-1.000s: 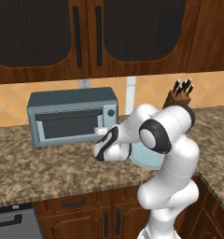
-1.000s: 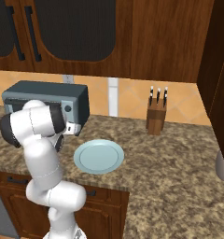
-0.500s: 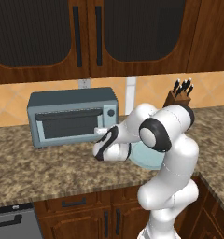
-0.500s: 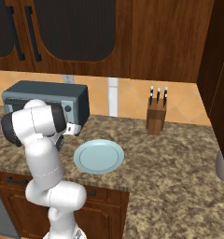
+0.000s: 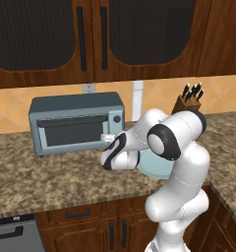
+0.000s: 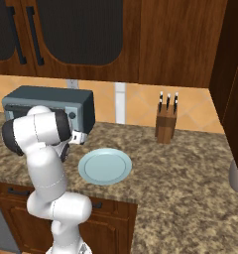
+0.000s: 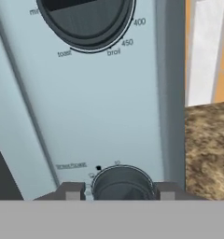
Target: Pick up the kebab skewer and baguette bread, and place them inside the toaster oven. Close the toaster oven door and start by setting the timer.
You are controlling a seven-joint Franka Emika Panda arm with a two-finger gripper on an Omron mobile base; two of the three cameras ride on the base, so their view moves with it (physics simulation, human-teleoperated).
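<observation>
The toaster oven (image 5: 75,125) (image 6: 46,101) stands on the counter against the back wall, and its door (image 5: 73,133) is up and closed. My gripper (image 5: 108,138) (image 6: 81,138) (image 7: 119,191) is pressed against the right-hand knob panel. In the hand view its two fingertips (image 7: 72,191) sit tight on either side of the lower timer knob (image 7: 123,184). The larger temperature dial (image 7: 86,18) is above it. The kebab skewer and the baguette bread are hidden from view.
A pale blue plate (image 6: 105,166) (image 5: 157,166) lies bare on the granite counter just right of the oven, partly behind my arm. A knife block (image 6: 166,124) (image 5: 189,101) stands at the back right. Dark wooden cabinets hang above.
</observation>
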